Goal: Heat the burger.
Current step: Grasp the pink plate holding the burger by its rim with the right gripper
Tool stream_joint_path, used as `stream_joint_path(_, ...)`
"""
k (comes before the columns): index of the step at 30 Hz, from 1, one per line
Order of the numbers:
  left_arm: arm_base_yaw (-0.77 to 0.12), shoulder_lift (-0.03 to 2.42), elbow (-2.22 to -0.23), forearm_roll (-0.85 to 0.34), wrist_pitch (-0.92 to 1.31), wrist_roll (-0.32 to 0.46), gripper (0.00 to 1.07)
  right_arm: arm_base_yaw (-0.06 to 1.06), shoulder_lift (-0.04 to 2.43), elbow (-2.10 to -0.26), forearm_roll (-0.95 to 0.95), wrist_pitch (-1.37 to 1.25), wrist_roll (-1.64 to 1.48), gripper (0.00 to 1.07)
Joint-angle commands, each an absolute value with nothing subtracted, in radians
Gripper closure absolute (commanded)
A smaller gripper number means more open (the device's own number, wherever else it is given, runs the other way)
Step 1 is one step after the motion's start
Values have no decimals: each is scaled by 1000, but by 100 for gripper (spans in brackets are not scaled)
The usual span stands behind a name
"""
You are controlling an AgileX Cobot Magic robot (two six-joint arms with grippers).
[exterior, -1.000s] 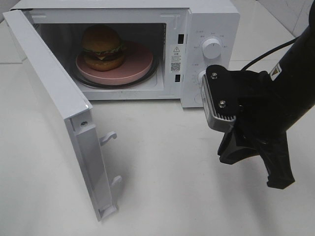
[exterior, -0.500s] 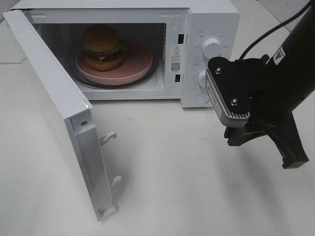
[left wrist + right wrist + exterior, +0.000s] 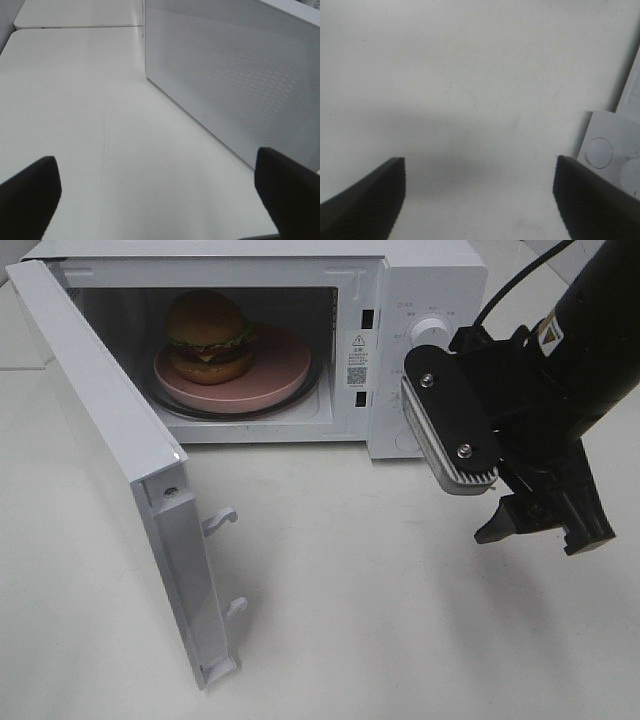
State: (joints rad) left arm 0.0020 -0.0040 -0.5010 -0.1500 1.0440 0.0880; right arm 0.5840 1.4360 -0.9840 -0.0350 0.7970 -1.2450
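Readable text: none really. The warning sticker [image 3: 357, 360] on the microwave [image 3: 430, 270] frame has a triangle and a QR code, print too small to read; the yellow-white label [image 3: 547, 332] on the right arm is also illegible. The right claw [image 3: 540, 530] hangs over the table [image 3: 350, 620] in front of the control panel, fingers [image 3: 370, 200] wide apart with nothing between them. Its wrist camera housing blocks the lower part of the panel, so only 1 knob [image 3: 432, 332] shows, above the claw. The wrist view catches a white microwave corner with a round disc [image 3: 599, 151] just beside 1 finger. The left claw [image 3: 160, 195] is also spread wide and empty, over bare table, with a white dot-patterned panel [image 3: 240, 75] ahead of it; door or casing, cannot tell. The door [image 3: 110, 440] stands fully open, well apart from the right claw. In the cavity, the burger [image 3: 207, 337] sits on the pink plate [image 3: 275, 375], toward the side farther from the right claw, well clear of both claws.
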Motion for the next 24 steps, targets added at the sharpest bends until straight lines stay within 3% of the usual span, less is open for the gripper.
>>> stream_joint_path(1, 7, -25, -498, -151, 1036, 88, 5, 597, 1430, -991, -50, 792, -1213, 21)
stream_joint_path(24, 7, -25, -498, -151, 1036, 88, 5, 597, 1524, -1090, -153, 552, -1182, 22)
